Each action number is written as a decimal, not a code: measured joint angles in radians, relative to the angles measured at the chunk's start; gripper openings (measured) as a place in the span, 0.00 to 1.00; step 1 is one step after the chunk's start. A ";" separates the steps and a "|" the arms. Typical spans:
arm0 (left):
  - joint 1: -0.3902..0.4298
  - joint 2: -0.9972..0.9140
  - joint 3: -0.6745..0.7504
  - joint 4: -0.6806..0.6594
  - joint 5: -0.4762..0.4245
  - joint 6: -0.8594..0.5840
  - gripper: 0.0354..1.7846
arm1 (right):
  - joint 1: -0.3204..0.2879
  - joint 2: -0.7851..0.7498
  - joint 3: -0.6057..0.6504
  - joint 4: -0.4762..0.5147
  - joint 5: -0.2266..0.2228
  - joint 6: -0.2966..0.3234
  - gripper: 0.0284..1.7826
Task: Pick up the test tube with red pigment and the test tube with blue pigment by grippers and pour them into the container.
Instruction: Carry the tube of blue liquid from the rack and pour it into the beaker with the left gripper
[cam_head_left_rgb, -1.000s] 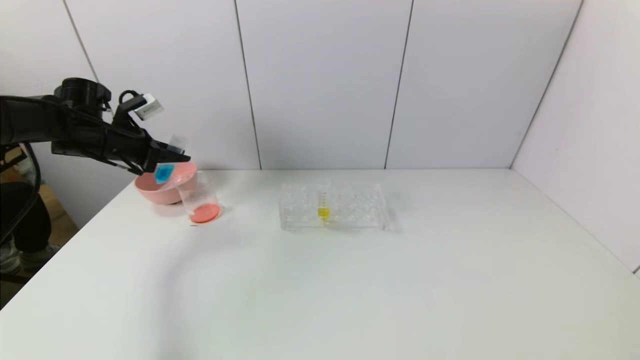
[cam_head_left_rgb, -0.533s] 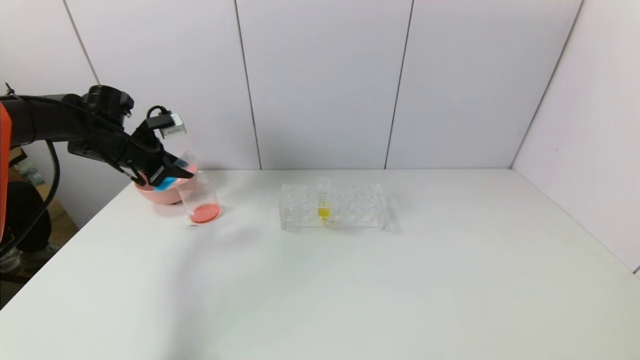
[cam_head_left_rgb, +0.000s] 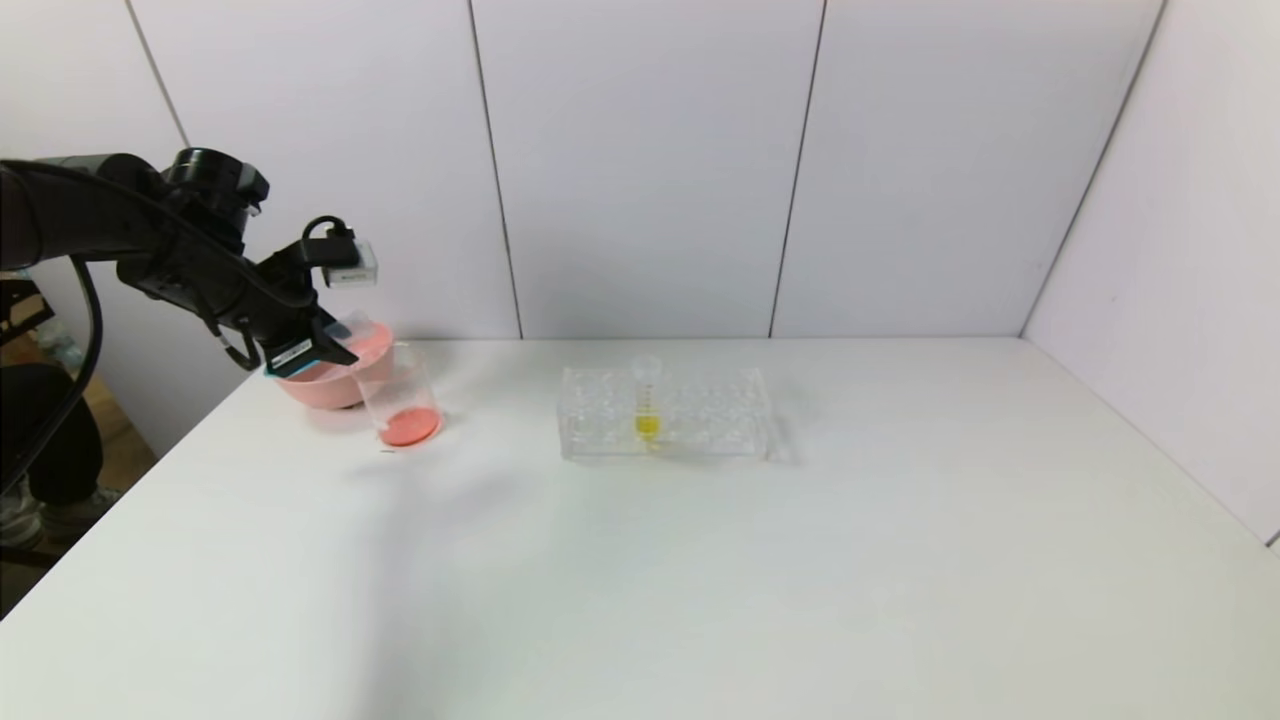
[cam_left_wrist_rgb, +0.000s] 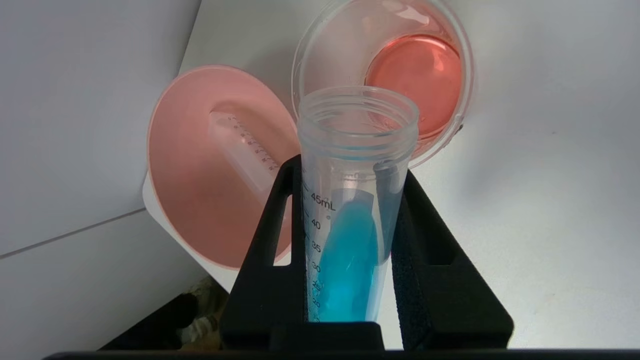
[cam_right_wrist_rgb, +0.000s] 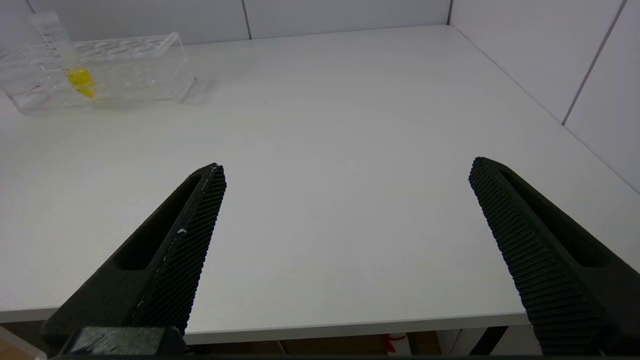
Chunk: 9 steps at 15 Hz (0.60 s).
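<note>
The left tool (cam_left_wrist_rgb: 350, 180) is clenched on the blue-pigment test tube (cam_left_wrist_rgb: 350, 220), tilted above the beaker (cam_head_left_rgb: 400, 395) of red liquid. The right tool (cam_right_wrist_rgb: 345, 175) hangs wide apart over the desk (cam_head_left_rgb: 750, 560).

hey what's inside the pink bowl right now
An emptied clear graduated tube lies inside the pink bowl, seen from the left wrist. No liquid shows there. The left hand, holding the test tube with blue pigment, covers part of the bowl's rim.
</note>
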 joint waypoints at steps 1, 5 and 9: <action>-0.005 -0.003 0.000 0.001 0.036 0.011 0.26 | 0.000 0.000 0.000 0.000 0.000 0.000 1.00; -0.029 -0.005 0.000 0.025 0.105 0.026 0.26 | 0.000 0.000 0.000 0.000 0.000 0.000 1.00; -0.054 -0.006 0.000 0.060 0.201 0.053 0.26 | 0.000 0.000 0.000 0.000 0.000 -0.001 1.00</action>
